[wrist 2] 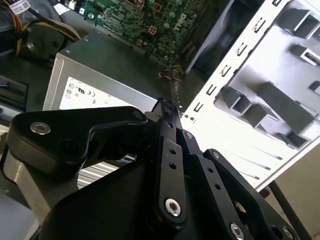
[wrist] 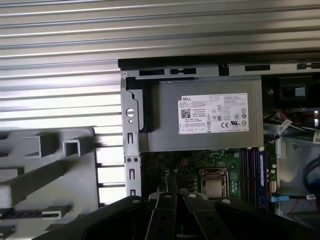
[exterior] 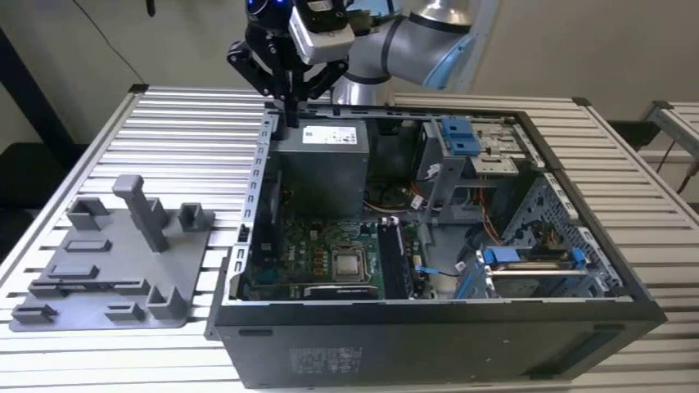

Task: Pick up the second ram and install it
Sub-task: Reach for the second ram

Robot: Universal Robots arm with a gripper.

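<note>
My gripper (exterior: 291,121) hangs over the open computer case (exterior: 437,327), above the corner by the grey power supply (exterior: 327,160). Its fingers press together with nothing between them, and they show the same in both wrist views (wrist 2: 167,107) (wrist: 172,189). Long, narrow dark blue ram sticks stand on edge in the motherboard slots (exterior: 394,260) (wrist: 260,172), beside the processor socket (exterior: 349,264). I cannot tell which of them is the second ram. The gripper is well apart from those slots.
A grey plastic tray (exterior: 110,315) with blocks and an upright post (exterior: 140,209) lies on the slatted table (exterior: 186,139) at the exterior view's left. Bright blue drive-cage clips (exterior: 463,135) and loose cables (exterior: 480,209) sit inside the case.
</note>
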